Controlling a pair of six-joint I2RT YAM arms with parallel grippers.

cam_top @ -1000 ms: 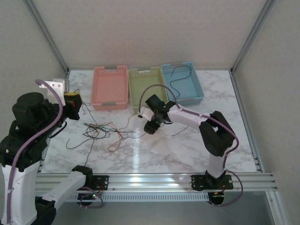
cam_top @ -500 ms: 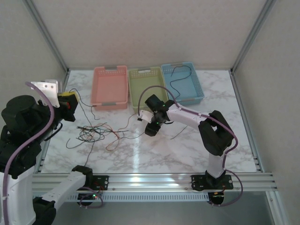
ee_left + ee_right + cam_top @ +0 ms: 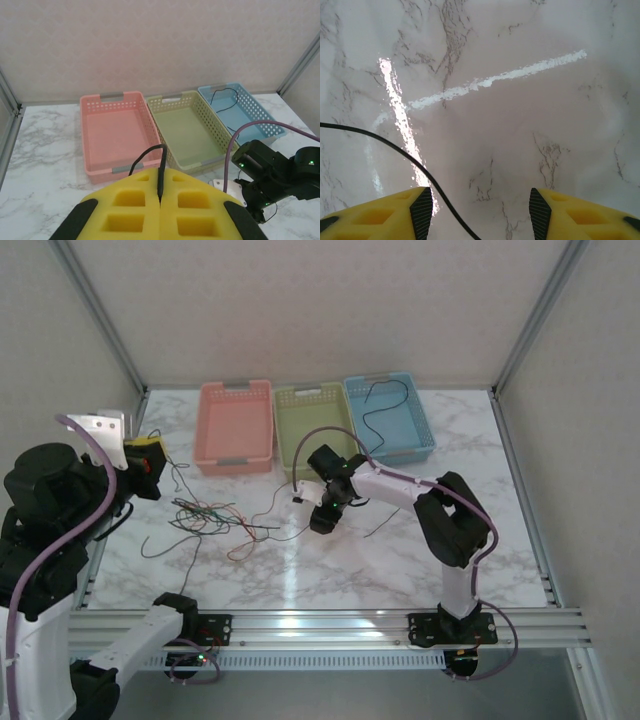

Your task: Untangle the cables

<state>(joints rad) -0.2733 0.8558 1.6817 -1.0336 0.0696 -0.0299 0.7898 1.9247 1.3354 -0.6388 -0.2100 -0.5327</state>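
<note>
Pale walls and a metal frame close in a marble table [image 3: 400, 560]. Along its far side stand a pink basket [image 3: 236, 430], a green basket [image 3: 300, 415] and a blue basket [image 3: 410, 432], side by side from left to right. One black cable [image 3: 364, 418] lies curled in the blue basket, running roughly near to far.

The other cables [image 3: 205, 512], black, red and green, sit in a loose knot on the left half of the table, near the pink basket. The knot's long axis runs left to right, with thin ends trailing toward the near left and toward the centre.

The left gripper [image 3: 147, 452] hangs above the far left of the table, its yellow pads pressed together on a black strand [image 3: 161, 170] that loops up over the tips; a thin line drops from it toward the knot.

The right gripper [image 3: 480, 207] is low over the table's centre, just right of the knot, jaws apart. A black wire [image 3: 395, 147] curves from the left across the marble and passes between its fingers, close to the left one.
</note>
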